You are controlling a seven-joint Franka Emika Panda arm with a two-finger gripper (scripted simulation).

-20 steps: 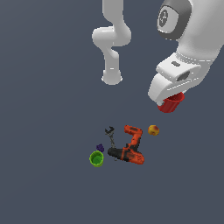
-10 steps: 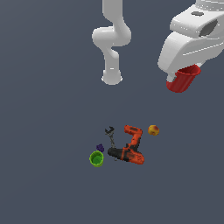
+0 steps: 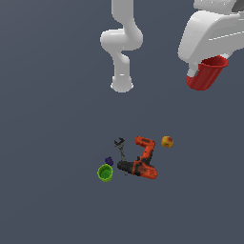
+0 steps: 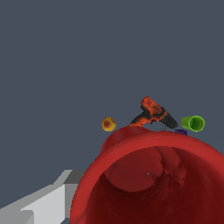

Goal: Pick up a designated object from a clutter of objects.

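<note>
The red cup (image 3: pixel 207 74) hangs high above the floor at the exterior view's upper right, held under my white hand. My gripper (image 3: pixel 202 71) is shut on it; the fingers are mostly hidden by the hand and cup. In the wrist view the red cup (image 4: pixel 148 179) fills the foreground, its open mouth facing the camera, with one grey finger (image 4: pixel 43 203) beside it. The clutter lies far below: the orange-and-black drill (image 3: pixel 142 163), green cup (image 3: pixel 105 173), yellow-red ball (image 3: pixel 167 141), grey wrench (image 3: pixel 120 146) and small purple piece (image 3: pixel 109 161).
The arm's white base (image 3: pixel 121 85) stands at the back centre of the dark grey floor. In the wrist view the drill (image 4: pixel 153 113), ball (image 4: pixel 108 124) and green cup (image 4: pixel 193 124) show beyond the red cup's rim.
My gripper has risen with the red cup, going higher and toward the exterior view's right. The clutter on the floor has not moved.
</note>
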